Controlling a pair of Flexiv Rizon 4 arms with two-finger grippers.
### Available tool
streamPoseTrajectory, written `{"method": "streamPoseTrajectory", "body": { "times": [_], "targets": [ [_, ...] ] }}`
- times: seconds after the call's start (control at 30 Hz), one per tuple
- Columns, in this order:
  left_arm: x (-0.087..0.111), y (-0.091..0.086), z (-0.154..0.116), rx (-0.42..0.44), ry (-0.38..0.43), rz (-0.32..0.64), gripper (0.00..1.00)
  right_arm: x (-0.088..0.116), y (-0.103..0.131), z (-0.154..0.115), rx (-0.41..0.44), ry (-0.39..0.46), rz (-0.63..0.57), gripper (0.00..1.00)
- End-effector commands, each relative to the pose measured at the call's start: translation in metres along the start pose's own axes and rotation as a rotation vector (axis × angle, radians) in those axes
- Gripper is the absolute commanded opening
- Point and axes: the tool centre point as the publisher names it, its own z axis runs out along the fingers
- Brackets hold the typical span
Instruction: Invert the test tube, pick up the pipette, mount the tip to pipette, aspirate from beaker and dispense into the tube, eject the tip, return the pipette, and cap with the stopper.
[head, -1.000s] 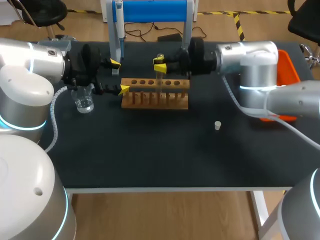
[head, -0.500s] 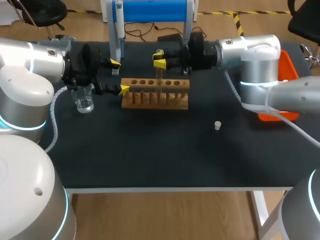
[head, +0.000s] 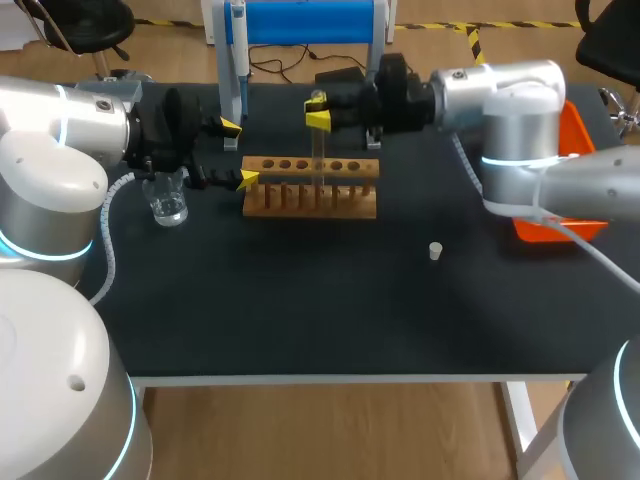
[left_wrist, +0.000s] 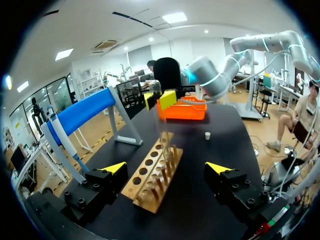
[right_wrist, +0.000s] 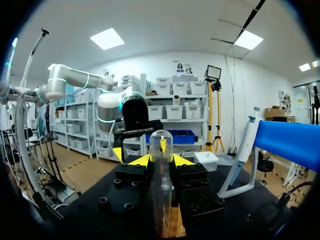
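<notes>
The right gripper (head: 319, 118) is pinching the test tube (head: 318, 165) at the rack (head: 310, 190) by the tabletop's far edge; the left gripper (head: 238, 152) is standing wide; inversion is probably starting, needing rack clearance first.

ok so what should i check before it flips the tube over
1. Grip: right hand shut on the test tube near its rounded top end. Ok.
2. Tube free of the rack: its lower end looks to sit in a rack hole. Not ok; probably lift higher first.
3. Left hand out of the way: open at the rack's end, apart from the tube. Ok.
4. Tube empty before turning: cannot tell.
5. Stopper out of the swing: on the table, well apart from the rack. Ok.
</notes>
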Motion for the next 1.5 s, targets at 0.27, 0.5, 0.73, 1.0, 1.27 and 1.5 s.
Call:
{"method": "streamPoseTrajectory", "body": {
  "times": [0.27,0.5,0.73,1.0,1.27,1.5],
  "targets": [
    [0.000,0.000,0.000,0.001,0.001,0.000,1.00,0.011,0.022,-0.002,0.000,-0.009,0.017,0.00],
    [0.000,0.000,0.000,0.001,0.001,0.000,1.00,0.023,0.039,-0.005,0.005,-0.007,0.023,0.00],
    [0.000,0.000,0.000,0.001,0.001,0.000,1.00,0.039,0.053,-0.015,0.006,-0.017,0.028,0.00],
    [0.000,0.000,0.000,0.001,0.001,0.000,1.00,0.051,0.061,-0.023,0.004,-0.025,0.028,0.00],
    [0.000,0.000,0.000,0.001,0.001,0.000,1.00,0.051,0.061,-0.023,0.004,-0.025,0.028,0.00],
    [0.000,0.000,0.000,0.001,0.001,0.000,1.00,0.043,0.055,-0.026,0.012,-0.058,0.173,0.00]
  ]
}}
